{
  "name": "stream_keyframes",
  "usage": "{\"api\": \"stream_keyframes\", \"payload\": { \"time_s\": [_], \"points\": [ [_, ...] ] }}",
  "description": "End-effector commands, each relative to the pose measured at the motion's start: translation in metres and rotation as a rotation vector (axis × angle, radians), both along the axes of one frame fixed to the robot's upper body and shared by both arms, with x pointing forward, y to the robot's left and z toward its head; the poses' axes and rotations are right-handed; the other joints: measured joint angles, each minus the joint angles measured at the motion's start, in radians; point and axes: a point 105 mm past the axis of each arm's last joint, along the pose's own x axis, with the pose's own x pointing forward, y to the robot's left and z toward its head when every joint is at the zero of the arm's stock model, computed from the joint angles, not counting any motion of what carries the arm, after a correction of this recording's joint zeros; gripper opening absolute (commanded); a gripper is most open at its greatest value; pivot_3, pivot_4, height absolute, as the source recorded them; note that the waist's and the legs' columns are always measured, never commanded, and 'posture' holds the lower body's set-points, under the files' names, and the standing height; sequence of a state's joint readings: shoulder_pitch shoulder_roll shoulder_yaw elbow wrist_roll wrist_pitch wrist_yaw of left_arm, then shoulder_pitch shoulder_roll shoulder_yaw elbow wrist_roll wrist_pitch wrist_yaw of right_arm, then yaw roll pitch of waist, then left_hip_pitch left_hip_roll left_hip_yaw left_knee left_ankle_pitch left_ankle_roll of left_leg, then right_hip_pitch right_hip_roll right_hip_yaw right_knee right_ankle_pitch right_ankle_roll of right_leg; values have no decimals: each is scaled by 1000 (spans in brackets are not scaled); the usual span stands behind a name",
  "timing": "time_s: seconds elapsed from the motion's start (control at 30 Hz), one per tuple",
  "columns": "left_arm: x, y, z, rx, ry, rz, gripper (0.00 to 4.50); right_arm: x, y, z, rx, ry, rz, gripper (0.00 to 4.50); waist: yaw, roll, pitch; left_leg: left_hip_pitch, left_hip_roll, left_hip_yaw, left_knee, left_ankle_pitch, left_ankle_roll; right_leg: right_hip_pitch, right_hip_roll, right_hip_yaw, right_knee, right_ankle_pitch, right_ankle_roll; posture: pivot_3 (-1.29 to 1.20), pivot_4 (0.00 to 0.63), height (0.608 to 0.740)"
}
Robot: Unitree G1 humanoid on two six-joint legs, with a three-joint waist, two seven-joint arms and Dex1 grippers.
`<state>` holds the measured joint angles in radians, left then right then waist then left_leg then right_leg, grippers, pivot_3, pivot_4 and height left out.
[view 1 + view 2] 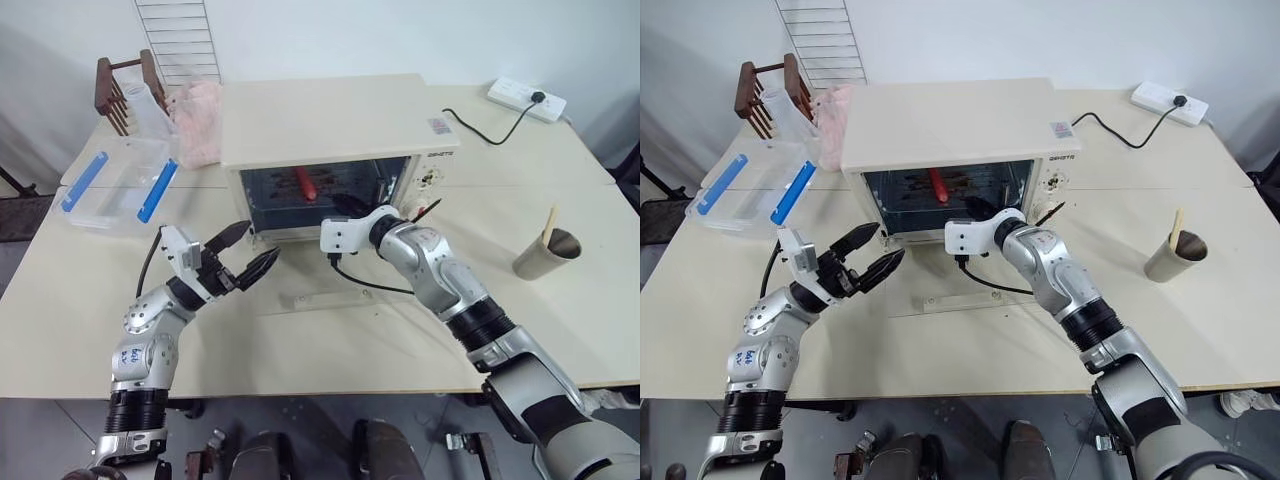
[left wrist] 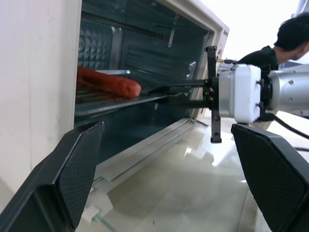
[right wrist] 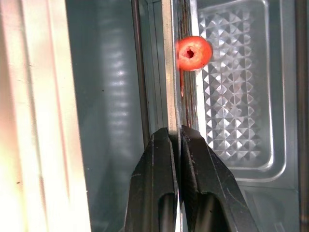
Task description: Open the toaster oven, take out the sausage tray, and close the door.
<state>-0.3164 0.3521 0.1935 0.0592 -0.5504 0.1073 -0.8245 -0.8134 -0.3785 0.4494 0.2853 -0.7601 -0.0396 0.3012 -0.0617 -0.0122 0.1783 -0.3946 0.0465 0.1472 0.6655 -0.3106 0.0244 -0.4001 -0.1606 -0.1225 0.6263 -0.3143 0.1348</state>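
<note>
The cream toaster oven (image 1: 330, 120) stands mid-table with its glass door (image 1: 330, 285) folded down flat on the table in front of it. Inside, the silver sausage tray (image 2: 120, 99) rests on its rail with one red sausage (image 1: 304, 183) on it. My right gripper (image 3: 175, 133) reaches into the oven mouth and is shut on the tray's front edge. My left gripper (image 1: 258, 242) hangs open just off the oven's front left corner, above the table, holding nothing.
A clear plastic box with blue clips (image 1: 115, 180), a wooden rack (image 1: 120, 95) and a pink cloth (image 1: 200, 120) sit left of the oven. A paper cup with a stick (image 1: 545, 255) and a power strip (image 1: 527, 98) are on the right. A person (image 2: 289, 38) is beyond the table.
</note>
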Motion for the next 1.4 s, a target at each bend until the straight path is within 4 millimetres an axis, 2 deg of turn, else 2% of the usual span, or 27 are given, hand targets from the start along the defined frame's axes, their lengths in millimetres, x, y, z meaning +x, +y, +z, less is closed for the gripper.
{"api": "stream_keyframes", "payload": {
  "time_s": [0.03,0.27,0.4,0.53,0.8,0.93,1.13,1.27,1.4],
  "points": [
    [1,1,9,-18,-34,1,4500,-20,9,-1,26,0,85,29,1,0,0,0,0,0,0,0,0,0,0,0,0,0,0,0,150,740],
    [1,10,12,-64,-13,19,4500,-48,1,-4,62,44,142,29,4,0,0,2,0,0,1,0,0,2,0,0,0,0,0,0,150,740],
    [-4,13,9,-59,24,-3,4500,-70,-12,-7,84,72,170,29,9,-1,0,3,0,0,0,0,0,3,0,0,0,0,0,0,150,740],
    [-6,19,4,-52,67,-5,4500,-89,-23,-17,32,95,187,29,12,-1,0,3,0,0,1,0,0,4,0,0,-1,0,0,0,150,740],
    [-8,8,2,-81,137,-76,4500,-103,-56,-16,-10,95,138,29,36,-1,0,4,0,0,3,0,0,6,0,1,-2,0,0,0,150,740],
    [-14,3,-2,-104,321,-166,4500,-120,-58,-15,-25,79,175,29,40,-1,0,4,0,0,3,0,0,6,-1,1,-2,0,0,0,150,740],
    [-20,-2,12,-204,594,-283,4500,-132,-60,-14,-64,26,218,29,35,-1,0,4,0,0,4,0,0,7,-1,2,-2,0,0,0,150,740],
    [-24,-16,6,-178,776,-343,4500,-131,-57,-9,-69,-5,242,29,35,-1,0,5,0,-1,5,0,0,7,-1,3,-1,0,0,0,150,740],
    [-17,-23,3,-269,870,-360,4500,-130,-51,-6,-79,-19,291,29,35,-1,0,5,0,0,5,0,0,7,0,3,-1,0,0,0,150,740]
  ]
}}
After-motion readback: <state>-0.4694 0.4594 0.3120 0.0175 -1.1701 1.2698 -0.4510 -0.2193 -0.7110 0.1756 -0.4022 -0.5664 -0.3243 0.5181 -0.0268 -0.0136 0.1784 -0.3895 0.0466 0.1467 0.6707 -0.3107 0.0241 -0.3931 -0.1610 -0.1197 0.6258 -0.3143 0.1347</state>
